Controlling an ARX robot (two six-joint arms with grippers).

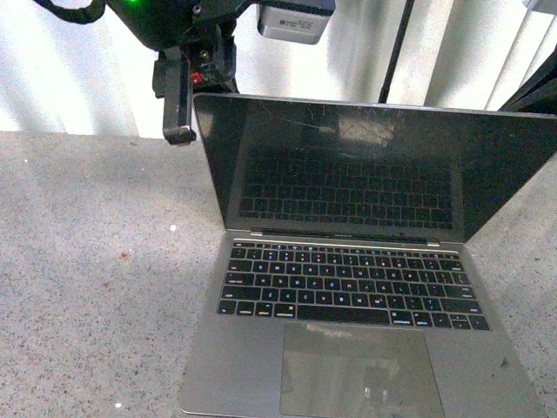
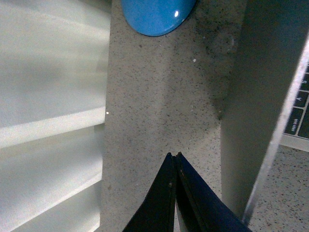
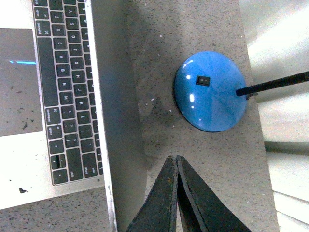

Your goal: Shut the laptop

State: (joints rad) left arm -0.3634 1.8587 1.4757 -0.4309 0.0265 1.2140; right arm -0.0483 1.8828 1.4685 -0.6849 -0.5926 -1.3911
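The laptop (image 1: 348, 261) stands open on the speckled grey counter, its scratched black screen (image 1: 365, 165) upright and facing me. My left gripper (image 1: 179, 132) is shut and empty, hanging just behind the lid's upper left corner. In the left wrist view the shut gripper (image 2: 174, 155) points at the counter beside the grey back of the lid (image 2: 246, 96). My right gripper (image 3: 174, 157) is shut and empty, behind the lid (image 3: 118, 96), with the keyboard (image 3: 63, 72) beyond it. I cannot make out the right gripper in the front view.
A blue lamp base (image 3: 211, 92) with a black rod (image 3: 275, 83) sits on the counter behind the laptop; it also shows in the left wrist view (image 2: 155, 14). The rod (image 1: 396, 52) rises behind the screen. A white ribbed wall (image 2: 48, 96) borders the counter's far edge.
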